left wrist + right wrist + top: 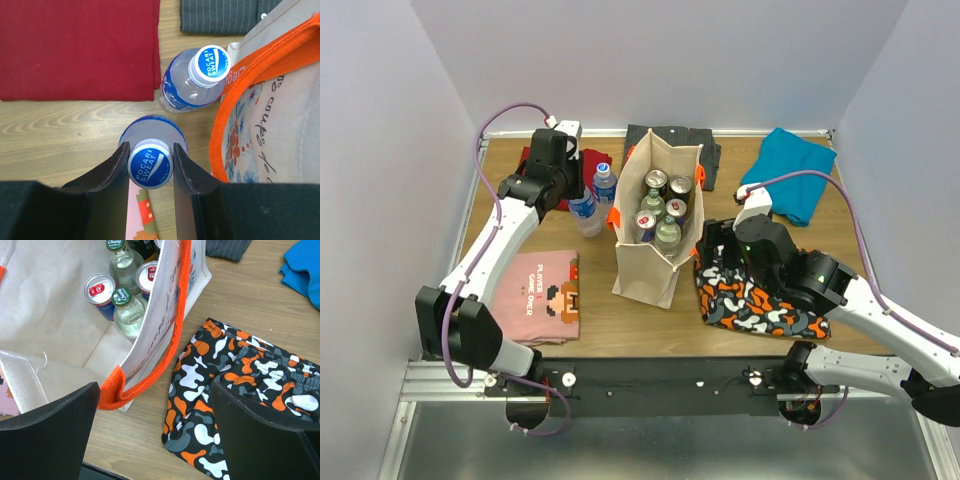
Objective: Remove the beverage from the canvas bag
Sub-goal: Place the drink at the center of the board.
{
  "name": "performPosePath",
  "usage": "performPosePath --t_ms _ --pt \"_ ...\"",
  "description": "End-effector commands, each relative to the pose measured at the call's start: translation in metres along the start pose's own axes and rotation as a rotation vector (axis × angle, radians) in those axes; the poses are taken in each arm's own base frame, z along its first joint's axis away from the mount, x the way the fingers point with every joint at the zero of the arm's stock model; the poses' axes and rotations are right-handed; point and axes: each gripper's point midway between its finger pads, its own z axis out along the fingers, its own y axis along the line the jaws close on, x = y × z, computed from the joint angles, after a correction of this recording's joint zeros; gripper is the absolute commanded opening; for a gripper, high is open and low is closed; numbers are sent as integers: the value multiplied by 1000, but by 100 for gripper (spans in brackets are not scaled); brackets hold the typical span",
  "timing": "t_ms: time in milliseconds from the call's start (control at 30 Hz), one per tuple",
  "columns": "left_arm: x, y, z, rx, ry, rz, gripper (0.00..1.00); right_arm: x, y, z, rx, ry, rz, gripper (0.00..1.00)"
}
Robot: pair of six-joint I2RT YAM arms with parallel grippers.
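Note:
The beige canvas bag [655,255] stands upright mid-table, orange handles at its rim. Inside it are several cans [100,290] and green-capped glass bottles [121,296]. My left gripper [150,162] is shut on the blue cap of a Pocari Sweat bottle [585,210], outside the bag and just left of it. A second Pocari Sweat bottle [210,65] stands beside it, close to the bag's wall [270,110]. My right gripper [154,390] is open at the bag's right side, above the orange handle [150,375], holding nothing.
Folded clothes ring the bag: a red one [535,160] at back left, grey striped [670,140] behind, blue [790,180] at back right, a pink printed shirt [545,295] at front left, and camouflage shorts [760,300] under my right arm.

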Motion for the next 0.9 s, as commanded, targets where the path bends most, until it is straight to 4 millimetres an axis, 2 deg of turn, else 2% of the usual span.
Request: performPosePath --t_ms 0,167,867 --pt "-54 -8 -2 39 -169 12 0 0 -8 -3 31 -9 -10 100" --pt "-51 -5 10 21 -147 27 0 1 -8 -3 36 -9 -15 100" --pt "-45 3 37 -25 -117 49 0 3 -7 2 37 -4 -32 100"
